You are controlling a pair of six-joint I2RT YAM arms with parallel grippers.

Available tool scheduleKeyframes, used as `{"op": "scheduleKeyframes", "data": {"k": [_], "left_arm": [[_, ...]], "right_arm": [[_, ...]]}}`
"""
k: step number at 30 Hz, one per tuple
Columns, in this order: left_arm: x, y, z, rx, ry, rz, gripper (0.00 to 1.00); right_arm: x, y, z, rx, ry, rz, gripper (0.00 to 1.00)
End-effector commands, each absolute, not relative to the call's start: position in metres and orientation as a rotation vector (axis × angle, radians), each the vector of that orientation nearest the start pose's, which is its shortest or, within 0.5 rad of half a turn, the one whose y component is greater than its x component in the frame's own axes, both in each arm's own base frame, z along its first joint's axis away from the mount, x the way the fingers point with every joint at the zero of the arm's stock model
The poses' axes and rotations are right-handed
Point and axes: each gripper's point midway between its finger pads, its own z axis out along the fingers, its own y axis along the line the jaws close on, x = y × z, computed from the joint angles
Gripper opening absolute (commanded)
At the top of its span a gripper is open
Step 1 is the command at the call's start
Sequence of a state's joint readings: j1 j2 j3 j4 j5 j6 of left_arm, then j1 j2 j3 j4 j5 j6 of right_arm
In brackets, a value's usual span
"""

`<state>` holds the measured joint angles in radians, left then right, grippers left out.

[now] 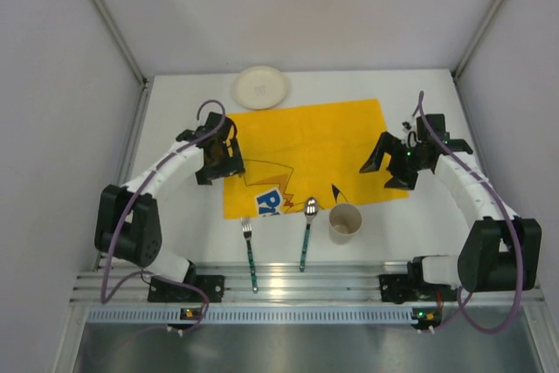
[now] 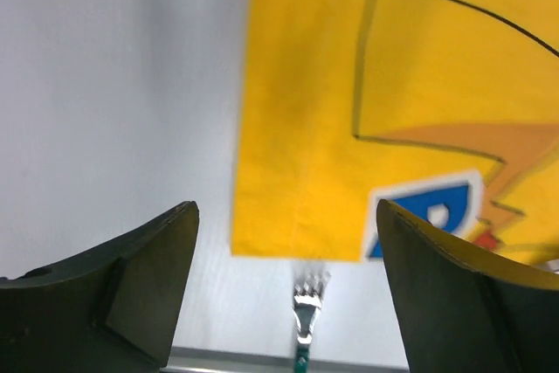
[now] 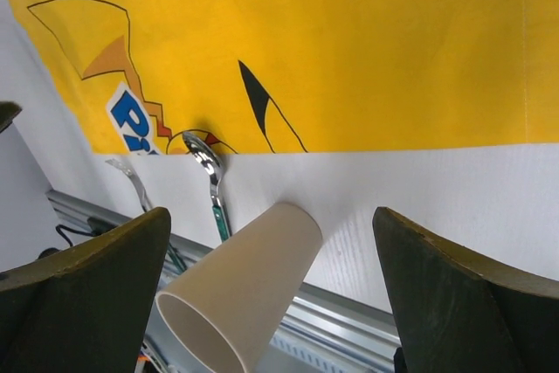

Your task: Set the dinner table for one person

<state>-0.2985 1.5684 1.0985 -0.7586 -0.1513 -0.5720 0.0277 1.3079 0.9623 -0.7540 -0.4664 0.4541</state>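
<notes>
dinner table [image 1: 349, 85] runs lengthwise left to right; left tool [image 2: 286, 207] and right tool [image 3: 271, 211] both spread.

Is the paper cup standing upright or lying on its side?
Upright. From above, the paper cup shows its round open mouth facing up, its base on the white table.

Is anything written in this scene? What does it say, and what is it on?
"P": blue letter with a white edge, on the yellow placemat; whatever follows it is too blurred to read.
No text shows on the plate, cup, fork or spoon.
</notes>
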Motion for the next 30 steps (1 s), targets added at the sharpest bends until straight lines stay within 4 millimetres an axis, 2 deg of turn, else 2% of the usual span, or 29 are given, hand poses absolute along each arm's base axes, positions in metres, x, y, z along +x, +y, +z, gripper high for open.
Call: {"op": "scheduleKeyframes", "data": {"k": [1,2,4,5,6,9,11,13,15,21,24,28,30], "left_arm": [[0.267,-0.117,0.105,-0.386,2.712,-0.071,0.87],[0.259,-0.123,0.109,-0.38,2.71,-0.108,0.83],[0.236,-0.133,0.097,-0.382,2.757,-0.139,0.8],[0.227,-0.136,0.098,-0.382,2.757,-0.165,0.79],[0.214,-0.135,0.088,-0.382,2.786,-0.156,0.78],[0.186,-0.141,0.079,-0.372,2.821,-0.191,0.74],[0.176,-0.14,0.082,-0.38,2.819,-0.191,0.73],[0.167,-0.144,0.082,-0.361,2.823,-0.206,0.67],[0.153,-0.151,0.076,-0.326,2.857,-0.209,0.64],[0.115,-0.169,0.058,-0.272,2.91,-0.156,0.64],[0.1,-0.172,0.047,-0.29,2.919,-0.122,0.64],[0.092,-0.175,0.034,-0.378,2.9,-0.1,0.64],[0.091,-0.175,0.027,-0.393,2.9,-0.086,0.6]], "right_arm": [[0.264,0.103,0.131,0.387,2.63,0.791,1.0],[0.262,0.103,0.13,0.387,2.631,0.793,1.0],[0.26,0.103,0.129,0.385,2.634,0.792,1.0],[0.259,0.102,0.127,0.385,2.638,0.789,1.0],[0.258,0.103,0.127,0.386,2.64,0.791,1.0],[0.254,0.105,0.126,0.383,2.642,0.799,1.0],[0.249,0.107,0.124,0.378,2.642,0.809,1.0],[0.244,0.109,0.12,0.377,2.647,0.821,1.0],[0.24,0.111,0.116,0.374,2.653,0.831,1.0],[0.224,0.111,0.106,0.358,2.677,0.829,1.0],[0.216,0.115,0.103,0.334,2.688,0.835,1.0],[0.207,0.121,0.101,0.288,2.716,0.827,1.0],[0.204,0.123,0.102,0.258,2.719,0.821,1.0]]}}
